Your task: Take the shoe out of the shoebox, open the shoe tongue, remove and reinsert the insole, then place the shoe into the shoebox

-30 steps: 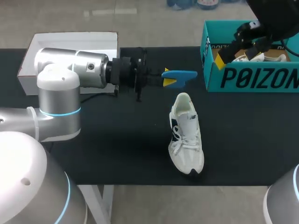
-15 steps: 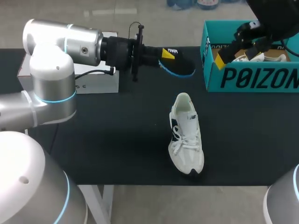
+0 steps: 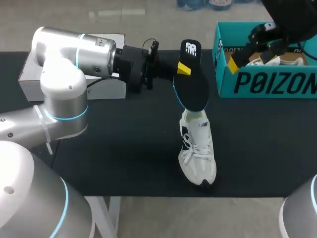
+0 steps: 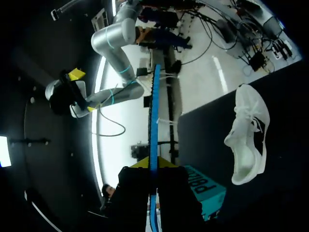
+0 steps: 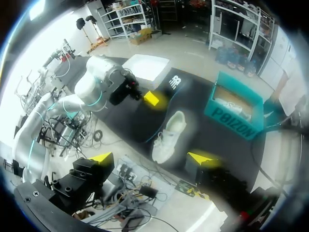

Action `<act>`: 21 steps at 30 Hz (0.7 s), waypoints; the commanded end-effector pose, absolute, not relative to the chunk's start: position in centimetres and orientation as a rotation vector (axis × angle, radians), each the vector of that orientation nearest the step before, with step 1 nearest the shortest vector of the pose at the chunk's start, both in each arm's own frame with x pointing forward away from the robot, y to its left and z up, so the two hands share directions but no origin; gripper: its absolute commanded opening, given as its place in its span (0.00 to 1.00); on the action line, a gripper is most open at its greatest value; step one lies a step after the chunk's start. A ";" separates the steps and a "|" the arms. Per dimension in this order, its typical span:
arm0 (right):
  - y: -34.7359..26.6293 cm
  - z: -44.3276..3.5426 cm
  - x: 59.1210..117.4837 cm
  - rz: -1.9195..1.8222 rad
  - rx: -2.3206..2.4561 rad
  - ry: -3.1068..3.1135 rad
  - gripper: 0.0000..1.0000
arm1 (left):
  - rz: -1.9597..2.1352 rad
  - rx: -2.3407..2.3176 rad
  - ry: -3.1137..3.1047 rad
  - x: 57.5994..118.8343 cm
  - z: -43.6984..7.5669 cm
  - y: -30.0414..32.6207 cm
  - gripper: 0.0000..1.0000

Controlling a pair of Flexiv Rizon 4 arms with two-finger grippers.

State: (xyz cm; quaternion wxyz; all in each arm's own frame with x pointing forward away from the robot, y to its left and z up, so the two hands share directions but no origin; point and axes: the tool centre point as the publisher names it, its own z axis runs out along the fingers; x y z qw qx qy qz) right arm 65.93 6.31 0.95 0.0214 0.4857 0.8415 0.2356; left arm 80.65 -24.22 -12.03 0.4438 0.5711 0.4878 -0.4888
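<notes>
A black insole (image 3: 191, 82) with a blue edge hangs in my left gripper (image 3: 182, 68), which is shut on its upper part. The insole's lower end is just over the heel of the white shoe (image 3: 197, 145), which lies on the black table with its toe toward the front edge. In the left wrist view the insole (image 4: 153, 116) shows edge-on between the yellow tips, with the shoe (image 4: 248, 140) off to one side. My right gripper (image 3: 250, 47) hangs open over the teal shoebox (image 3: 270, 82) at the back right. The right wrist view looks down on the shoe (image 5: 169, 135), the shoebox (image 5: 236, 108) and its own open gripper (image 5: 152, 157).
A white box (image 3: 29, 67) stands at the back left, behind my left arm. Another white shoe (image 3: 283, 60) lies inside the shoebox. The table's front edge runs just below the shoe's toe.
My left wrist has turned and swung right, bringing the insole from level and edge-on to hanging face-on over the shoe's heel. The right arm and the shoe have not moved.
</notes>
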 end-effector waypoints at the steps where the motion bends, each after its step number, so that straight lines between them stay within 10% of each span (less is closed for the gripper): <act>1: 6.5 1.1 66.1 0.723 1.508 2.611 1.00 | -1.209 1.403 1.135 81.2 -13.8 -24.5 0.00; 21: 6.5 1.1 66.1 0.723 1.508 2.611 1.00 | -1.173 1.392 1.190 82.9 -15.4 -24.2 0.00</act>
